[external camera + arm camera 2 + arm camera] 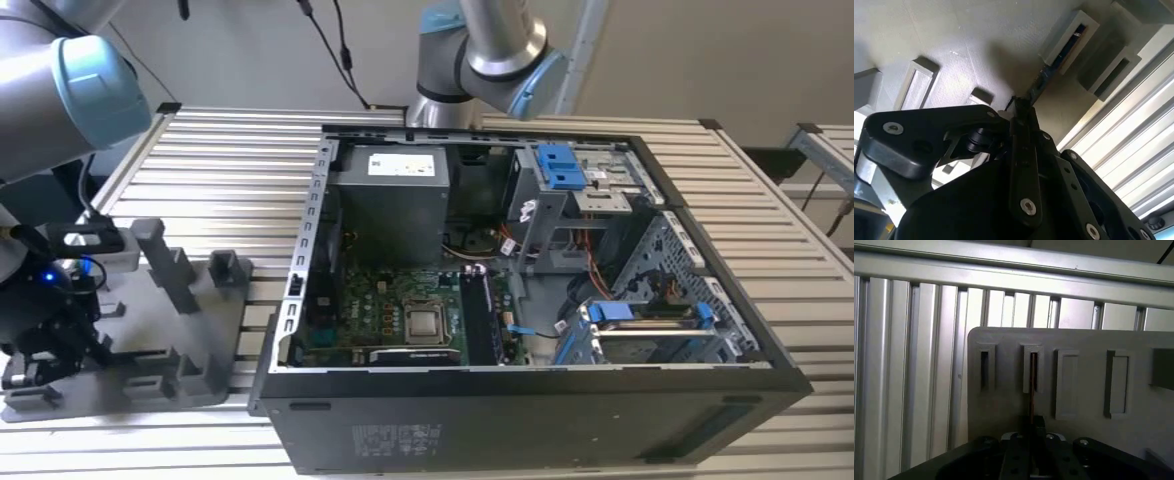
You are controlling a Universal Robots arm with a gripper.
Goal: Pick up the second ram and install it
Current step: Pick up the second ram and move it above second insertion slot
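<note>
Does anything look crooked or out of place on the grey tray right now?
Nothing stands out. The second ram sits straight in its slot on the grey tray, held by the gripper.

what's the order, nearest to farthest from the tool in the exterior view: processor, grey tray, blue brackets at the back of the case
1. Grey tray: beneath the tool, at the exterior view's left.
2. Processor: on the board inside the case, near the middle.
3. Blue brackets: at the case's back, toward the exterior view's right.
</note>
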